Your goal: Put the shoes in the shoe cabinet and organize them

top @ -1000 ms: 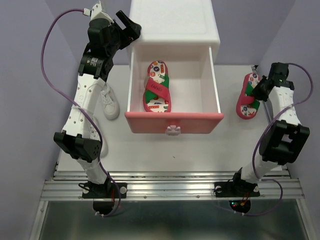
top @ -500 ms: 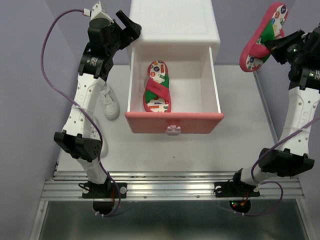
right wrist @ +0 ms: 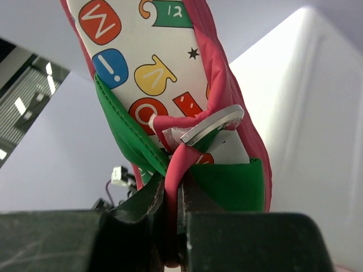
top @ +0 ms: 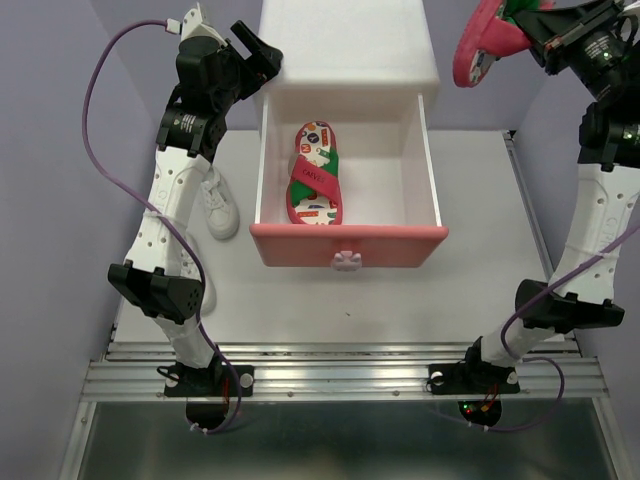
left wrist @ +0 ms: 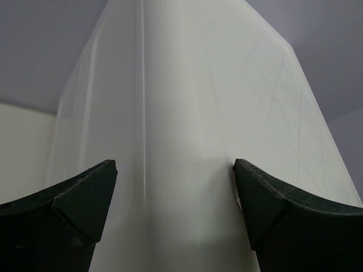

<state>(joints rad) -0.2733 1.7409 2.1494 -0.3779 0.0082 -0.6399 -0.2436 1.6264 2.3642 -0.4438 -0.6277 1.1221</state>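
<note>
Up at the far right, the right end effector (top: 552, 35) hangs high above the white tabletop (top: 480, 290). Its fingers are squeezed shut on the strap of a red flip-flop (top: 480, 38) printed with cartoon letters. The wrist view shows it plainly: the green-and-red strap is pinched between the dark fingers (right wrist: 148, 204), and the red flip-flop (right wrist: 153, 73) stands on end above the right end effector (right wrist: 173, 192). From overhead the shoe is tilted in the air, just beside the far right corner of the small white plastic shoe cabinet (top: 345, 40).

On the other side, the left end effector (top: 262, 50) sits at the cabinet's far left corner. Its fingers are spread wide with nothing held (the wrist camera shows one dark fingertip (left wrist: 79, 192) on each side of the white cabinet wall (left wrist: 187, 102)). Whether they touch the wall cannot be told.

The darker pink drawer (top: 348, 243) with its bunny-shaped knob (top: 345, 260) is pulled out. A matching flip-flop (top: 315, 175) lies flat inside, towards the left half, strap up.

A small white lace-up sneaker (top: 218, 205) rests on the tabletop just left of the drawer, partly hidden by the left arm.
</note>
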